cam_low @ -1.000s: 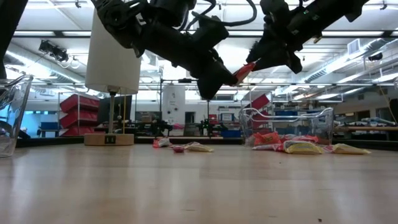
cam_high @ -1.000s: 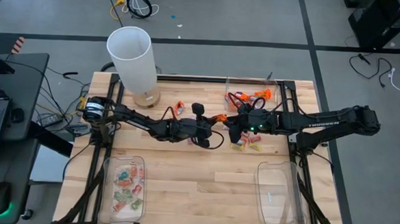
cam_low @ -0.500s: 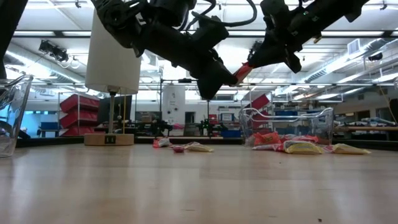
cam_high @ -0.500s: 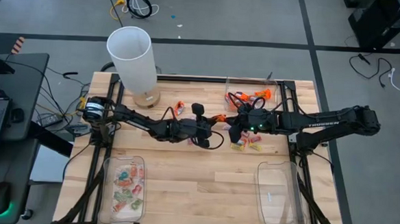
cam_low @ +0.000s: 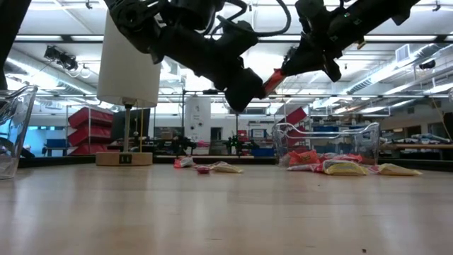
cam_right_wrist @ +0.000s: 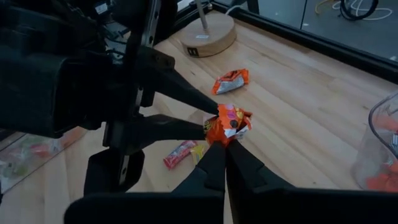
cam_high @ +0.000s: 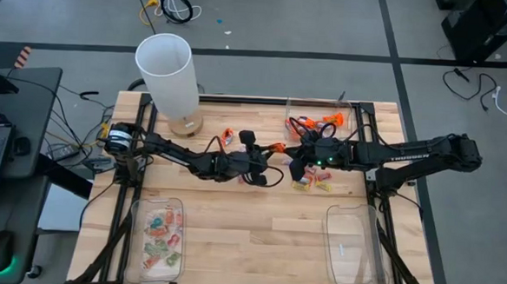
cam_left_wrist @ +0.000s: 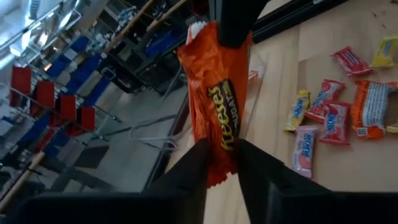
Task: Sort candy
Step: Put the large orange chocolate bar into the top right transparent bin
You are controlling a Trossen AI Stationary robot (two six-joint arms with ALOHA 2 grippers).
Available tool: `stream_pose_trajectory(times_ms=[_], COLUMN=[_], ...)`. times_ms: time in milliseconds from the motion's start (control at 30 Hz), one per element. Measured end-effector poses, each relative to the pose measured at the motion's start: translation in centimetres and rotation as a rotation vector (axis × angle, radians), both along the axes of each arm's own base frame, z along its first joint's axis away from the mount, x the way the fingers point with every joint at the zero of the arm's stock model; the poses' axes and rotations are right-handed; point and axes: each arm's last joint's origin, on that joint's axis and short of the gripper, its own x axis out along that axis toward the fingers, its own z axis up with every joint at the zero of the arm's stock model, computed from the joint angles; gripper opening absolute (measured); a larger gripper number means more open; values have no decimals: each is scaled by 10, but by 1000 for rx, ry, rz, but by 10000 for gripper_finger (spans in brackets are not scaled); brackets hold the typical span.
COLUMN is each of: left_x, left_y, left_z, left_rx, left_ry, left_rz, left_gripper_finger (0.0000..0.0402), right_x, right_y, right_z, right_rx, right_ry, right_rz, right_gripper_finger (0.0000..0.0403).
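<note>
My right gripper (cam_right_wrist: 225,144) is closed on one end of an orange candy (cam_right_wrist: 227,124), holding it in the air above the table (cam_high: 258,229). My left gripper (cam_left_wrist: 221,163) meets it from the opposite side: its fingers (cam_left_wrist: 194,163) stand parted on either side of the wrapper's other end, and I cannot tell whether they press on it. In the low view the orange candy (cam_low: 273,78) spans the short gap between the two grippers, clear of the wood. Directly below and just beyond my right gripper, loose candy (cam_high: 313,184) in yellow and pink wrappers lies on the table. Farther out from it, at the table's far edge, a clear tray (cam_high: 351,112) holds more orange pieces. Near my left gripper, toward the lamp (cam_high: 168,72), a few more wrapped pieces (cam_high: 227,134) lie on the wood. On my left arm's side, at the near edge, a second clear tray (cam_high: 135,218) contains sorted green-and-pink candy (cam_high: 161,239). On my right arm's side, at the near edge, stands a third clear tray (cam_high: 332,224).
</note>
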Motion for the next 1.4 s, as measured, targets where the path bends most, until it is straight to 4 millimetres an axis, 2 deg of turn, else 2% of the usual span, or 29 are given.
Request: stream_pose_trajectory(times_ms=[233,500,600,767,1033,1200,1400], left_x=[-3,-9,-10,-10,-10,-9,-9], left_y=[2,7,7,1,-9,-11,-12], left_z=[-7,-11,-12,-12,-12,-12,-11], left_rx=[-33,42,45,45,45,46,45], left_ry=[31,91,103,100,97,97,96], left_rz=[50,243,249,232,204,198,196], left_gripper_finger=[142,153,153,153,152,152,152], right_x=[-1,-16,-26,-48,-76,-87,-98], right_y=[-3,-15,-27,-57,-102,-119,-128], right_z=[2,15,20,20,14,6,-7], right_rx=[-6,-29,-42,-45,73,146,217], right_ry=[-7,-28,-26,46,98,142,252], right_rz=[-2,-47,-97,-243,-326,-349,-399], right_gripper_finger=[0,0,0,0,0,0,0])
